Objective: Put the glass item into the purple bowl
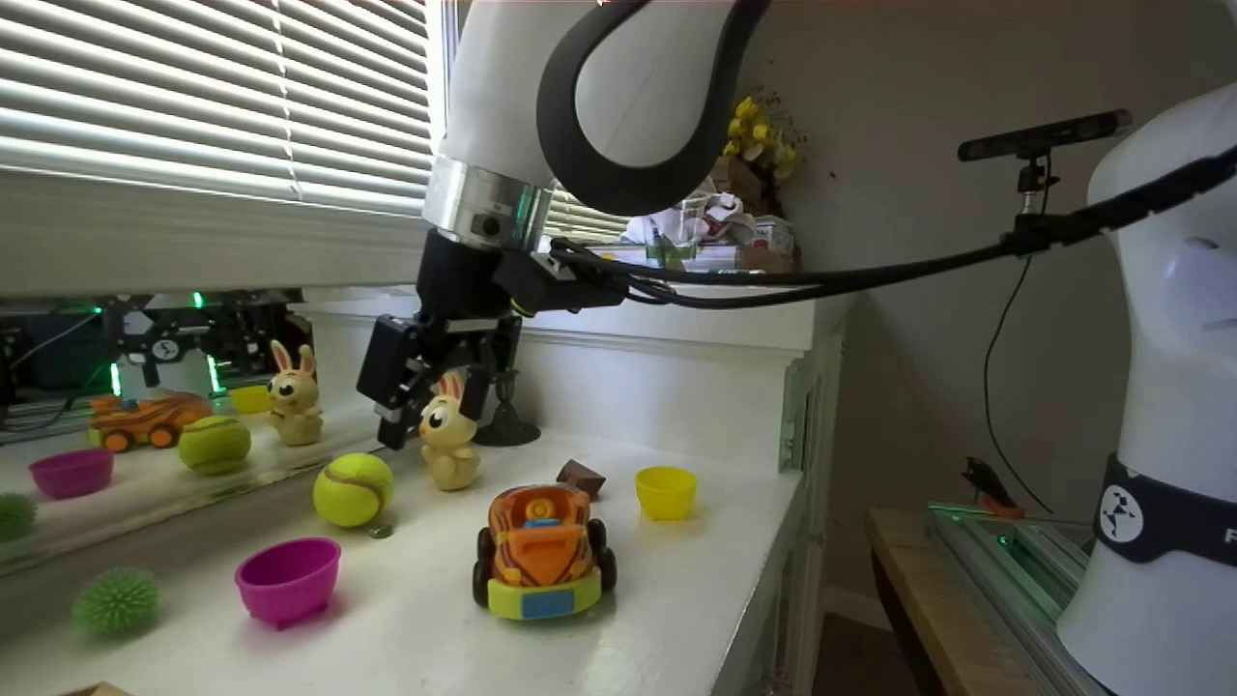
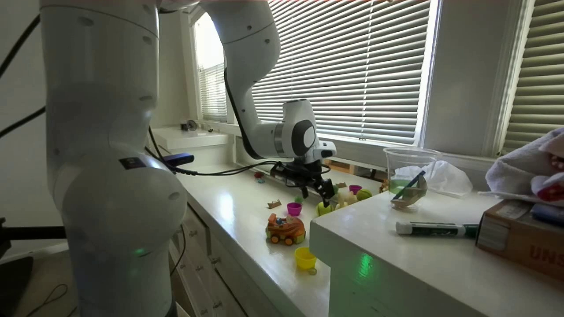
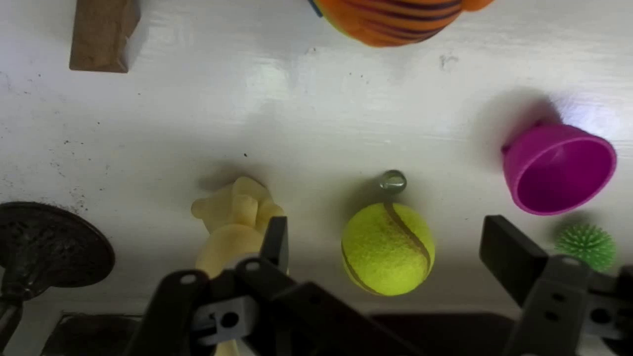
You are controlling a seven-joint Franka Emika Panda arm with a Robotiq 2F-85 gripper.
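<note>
The glass item, a small clear greenish marble (image 1: 380,531), lies on the white surface against or just beside the tennis ball. It also shows in the wrist view (image 3: 393,181); I cannot make it out in an exterior view from farther off. The magenta-purple bowl (image 1: 287,588) stands upright on small feet, nearer that camera than the marble. It shows too in an exterior view (image 2: 294,210) and in the wrist view (image 3: 525,151), where its inside looks empty. My gripper (image 1: 432,418) is open and empty, raised above the tennis ball and marble. Its fingers (image 3: 384,232) stand wide apart.
The tennis ball (image 3: 388,249) is right beside the marble. A cream rabbit toy (image 1: 449,440) stands close to the gripper. Nearby are an orange car (image 1: 541,551), yellow bowl (image 1: 666,494), brown block (image 1: 581,478), dark metal stand (image 1: 505,425) and green spiky ball (image 1: 116,602). A mirror runs along the back.
</note>
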